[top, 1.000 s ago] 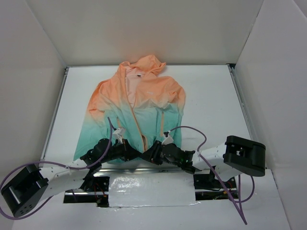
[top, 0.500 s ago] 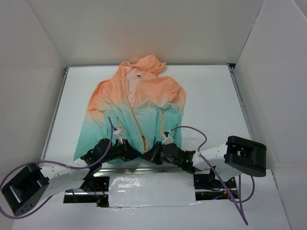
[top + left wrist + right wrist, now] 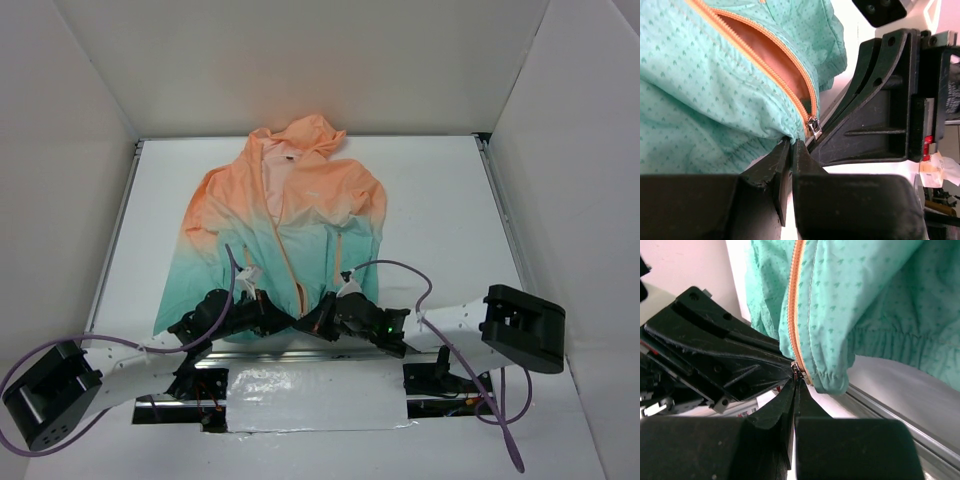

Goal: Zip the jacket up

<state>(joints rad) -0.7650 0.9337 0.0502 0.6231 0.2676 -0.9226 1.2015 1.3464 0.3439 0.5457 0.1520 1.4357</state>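
The jacket lies flat on the white table, hood far, teal hem near. Its orange front zipper is open along most of its length. Both grippers meet at the hem's middle. My left gripper is shut on the teal hem fabric, just beside the silver zipper slider. My right gripper is shut at the bottom end of the zipper, its tips pinching the small metal pull. Each gripper's black body fills part of the other's wrist view.
A metal rail runs along the table's near edge under the hem, with a shiny taped patch below it. Purple cables loop over both arms. White walls enclose the table on three sides.
My right arm's elbow has swung a little to the right and its gripper has edged slightly left at the hem. The left arm and the jacket look unchanged.
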